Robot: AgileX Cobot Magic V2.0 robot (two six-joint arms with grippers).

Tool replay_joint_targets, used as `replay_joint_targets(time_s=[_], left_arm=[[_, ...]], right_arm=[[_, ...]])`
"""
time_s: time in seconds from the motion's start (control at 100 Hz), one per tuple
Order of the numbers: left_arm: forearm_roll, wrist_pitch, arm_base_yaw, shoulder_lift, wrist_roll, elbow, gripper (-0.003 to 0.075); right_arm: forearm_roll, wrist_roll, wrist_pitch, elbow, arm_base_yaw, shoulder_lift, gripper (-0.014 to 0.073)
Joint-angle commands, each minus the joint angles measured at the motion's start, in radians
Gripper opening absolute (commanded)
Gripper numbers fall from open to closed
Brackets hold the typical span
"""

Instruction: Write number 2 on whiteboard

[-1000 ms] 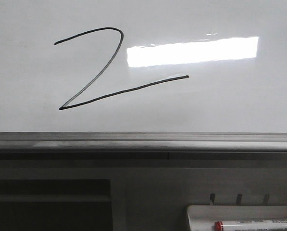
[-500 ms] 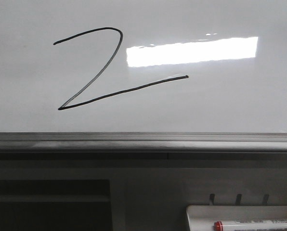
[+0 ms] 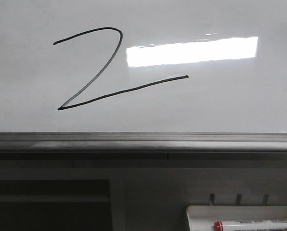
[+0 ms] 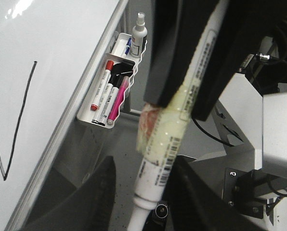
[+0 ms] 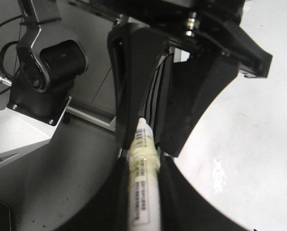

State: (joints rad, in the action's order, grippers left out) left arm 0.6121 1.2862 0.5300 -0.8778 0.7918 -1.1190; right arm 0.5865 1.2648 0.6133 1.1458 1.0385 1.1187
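The number 2 (image 3: 124, 90) stands in thin black line on the whiteboard (image 3: 230, 106); part of its stroke (image 4: 20, 118) shows in the left wrist view. No gripper shows in the front view. My right gripper (image 5: 143, 202) is shut on a white marker (image 5: 144, 192) wrapped with yellowish tape, away from the board. It also shows in the left wrist view (image 4: 182, 108), gripping the marker (image 4: 158, 159). My left gripper (image 4: 148, 202) is open, its fingers on either side of the marker's end, with a gap on one side.
A grey metal rail (image 3: 143, 143) runs under the board. A small white tray (image 4: 93, 118) below the rail holds several markers (image 4: 107, 96) and a spray bottle (image 4: 139, 36). In the front view the tray (image 3: 201, 214) holds a red-capped marker (image 3: 254, 224).
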Motion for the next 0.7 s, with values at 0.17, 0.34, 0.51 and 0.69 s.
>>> replay_joint_targets(time_s=[0.17, 0.34, 0.51, 0.69], left_arm=[[0.010, -0.038, 0.003, -0.051, 0.001, -0.030, 0.0082], [0.012, -0.061, 0.003, -0.065, 0.002, -0.030, 0.0001], [0.016, -0.077, 0.003, -0.065, 0.019, -0.030, -0.0020], [0.016, -0.100, 0.003, -0.063, 0.019, -0.030, -0.0020]], right_arm=[[0.063, 0.007, -0.055, 0.037, 0.006, -0.017, -0.0060], [0.070, 0.007, -0.055, 0.037, 0.006, -0.017, -0.0060], [0.071, -0.002, -0.062, 0.037, 0.006, -0.017, -0.0050], [0.071, -0.051, -0.115, 0.037, -0.006, -0.017, 0.0296]])
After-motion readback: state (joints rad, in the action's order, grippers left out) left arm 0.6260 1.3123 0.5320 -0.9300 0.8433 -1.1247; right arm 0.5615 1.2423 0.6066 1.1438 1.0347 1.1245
